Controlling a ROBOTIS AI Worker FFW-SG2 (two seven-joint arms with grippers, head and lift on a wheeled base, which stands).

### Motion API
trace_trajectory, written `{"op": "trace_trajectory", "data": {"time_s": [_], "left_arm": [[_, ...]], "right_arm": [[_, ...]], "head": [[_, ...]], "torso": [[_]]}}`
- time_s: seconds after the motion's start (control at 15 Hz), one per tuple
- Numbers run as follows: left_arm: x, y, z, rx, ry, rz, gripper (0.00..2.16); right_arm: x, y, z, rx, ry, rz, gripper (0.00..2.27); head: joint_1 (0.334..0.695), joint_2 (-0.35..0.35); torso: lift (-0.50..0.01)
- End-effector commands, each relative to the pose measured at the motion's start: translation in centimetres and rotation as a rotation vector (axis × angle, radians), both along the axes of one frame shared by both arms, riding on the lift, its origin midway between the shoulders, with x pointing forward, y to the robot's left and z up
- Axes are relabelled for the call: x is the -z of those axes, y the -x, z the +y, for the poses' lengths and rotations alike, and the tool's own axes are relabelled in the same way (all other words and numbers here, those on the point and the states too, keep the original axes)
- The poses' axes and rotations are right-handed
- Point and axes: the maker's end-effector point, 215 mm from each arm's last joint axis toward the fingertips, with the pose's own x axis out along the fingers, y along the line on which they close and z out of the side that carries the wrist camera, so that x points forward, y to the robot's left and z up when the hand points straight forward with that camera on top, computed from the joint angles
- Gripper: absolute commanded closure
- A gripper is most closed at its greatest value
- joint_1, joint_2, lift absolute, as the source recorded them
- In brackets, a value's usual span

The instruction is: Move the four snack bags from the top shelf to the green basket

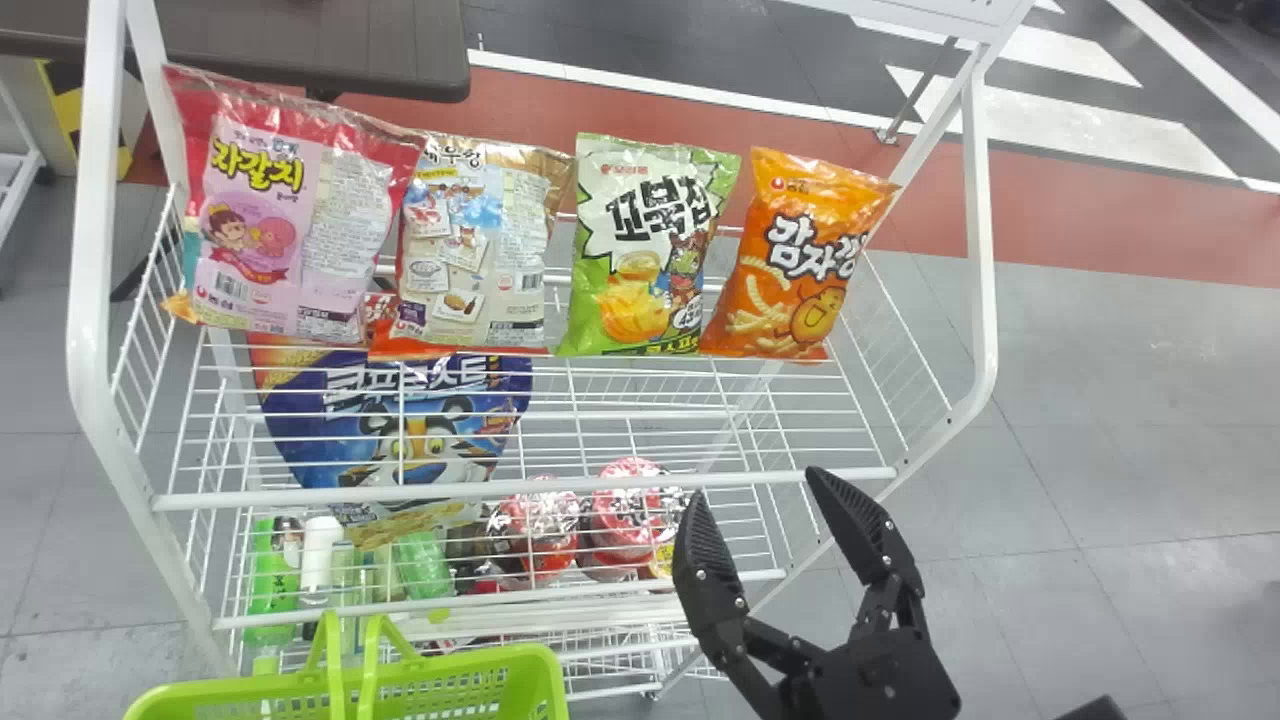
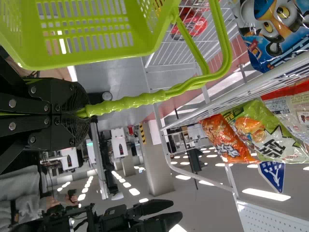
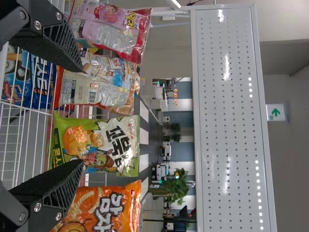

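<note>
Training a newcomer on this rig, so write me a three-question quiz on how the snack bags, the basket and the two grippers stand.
1. Multiple choice: in the head view, which bag stands at the right-hand end of the row on the top shelf?
A) the pink bag
B) the green bag
C) the orange bag

2. True or false: the right gripper is open, with no bag gripped.

3. Fill in the missing word: the left gripper holds the green basket by its ____.

Key: 1: C; 2: true; 3: handle.
</note>
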Motion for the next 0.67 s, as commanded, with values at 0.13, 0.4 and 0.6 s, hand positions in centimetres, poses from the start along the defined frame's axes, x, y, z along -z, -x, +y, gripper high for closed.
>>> {"op": "trace_trajectory", "data": {"time_s": [0.13,0.4,0.6], "left_arm": [[0.23,0.15,-0.1,0.001,-0.003,0.006,1.67],[0.33,0.24,0.14,-0.002,0.003,0.01,1.67],[0.32,0.21,0.07,-0.002,0.009,0.011,1.67]], "right_arm": [[0.2,-0.16,-0.14,0.006,-0.002,0.002,0.16],[0.39,-0.23,-0.14,0.005,-0.001,0.004,0.16],[0.24,-0.85,-0.43,0.017,-0.01,-0.009,0.16]], "head": [[0.695,-0.35],[0.695,-0.35],[0.695,-0.35]], "torso": [[0.0],[0.0],[0.0]]}}
